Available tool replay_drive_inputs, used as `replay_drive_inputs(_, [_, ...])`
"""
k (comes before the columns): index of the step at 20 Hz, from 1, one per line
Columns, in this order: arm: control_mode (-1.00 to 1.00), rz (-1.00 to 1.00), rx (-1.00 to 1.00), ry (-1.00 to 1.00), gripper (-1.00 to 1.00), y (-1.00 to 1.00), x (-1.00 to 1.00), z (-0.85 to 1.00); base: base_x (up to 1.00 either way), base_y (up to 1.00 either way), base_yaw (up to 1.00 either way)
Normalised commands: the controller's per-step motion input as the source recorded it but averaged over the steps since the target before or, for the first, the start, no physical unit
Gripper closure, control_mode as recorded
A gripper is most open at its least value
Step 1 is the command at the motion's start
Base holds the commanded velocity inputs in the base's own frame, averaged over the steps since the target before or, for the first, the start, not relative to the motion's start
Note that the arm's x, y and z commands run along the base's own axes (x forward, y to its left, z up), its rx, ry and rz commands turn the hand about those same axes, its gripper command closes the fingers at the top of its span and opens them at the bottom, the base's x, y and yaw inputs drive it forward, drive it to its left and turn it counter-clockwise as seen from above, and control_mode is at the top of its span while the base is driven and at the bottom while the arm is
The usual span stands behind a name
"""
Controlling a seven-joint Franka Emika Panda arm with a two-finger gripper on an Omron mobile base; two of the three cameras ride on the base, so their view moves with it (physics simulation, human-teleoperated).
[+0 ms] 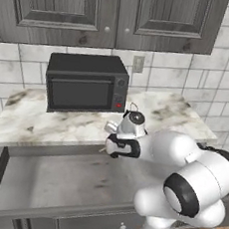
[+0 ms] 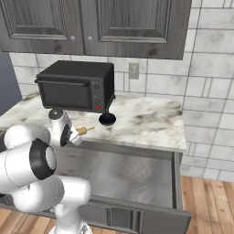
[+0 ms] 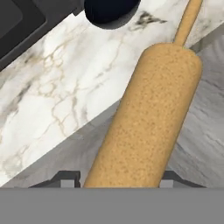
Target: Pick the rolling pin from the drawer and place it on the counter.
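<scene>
Here the end effector [image 3: 119, 181] grips the rolling pin [image 3: 148, 118] above the counter [image 3: 57, 105] edge.

The microwave [image 1: 86, 83] sits on the counter [image 1: 45, 124], black ladle to its right, open drawer [image 2: 132, 176] below.

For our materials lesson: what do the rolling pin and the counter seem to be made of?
Rolling pin: likely wood, matte, from its light-brown speckled surface. Counter: looks like polished white marble, from its grey-brown veining, though it could be an imitation.

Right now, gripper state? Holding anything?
Gripper: closed on the rolling pin, held above the counter edge and the open drawer.
</scene>
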Motion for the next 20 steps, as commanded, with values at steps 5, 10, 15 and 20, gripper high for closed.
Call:
replay_drive_inputs(5, [-1.0, -0.01, 0.0, 0.09, 1.0, 0.4, 0.74, 0.6, 0.0, 0.0, 0.0])
replay_drive_inputs(10, [-1.0, -0.03, 0.0, 0.0, 1.0, 0.28, 0.75, -0.03, 0.0, 0.0, 0.0])
replay_drive_inputs(15, [-1.0, -0.08, 0.0, -0.01, 1.0, 0.3, 0.68, -0.41, 0.0, 0.0, 0.0])
replay_drive_inputs(20, [-1.0, -0.1, 0.0, -0.04, 1.0, 0.14, 0.44, -0.65, 0.0, 0.0, 0.0])
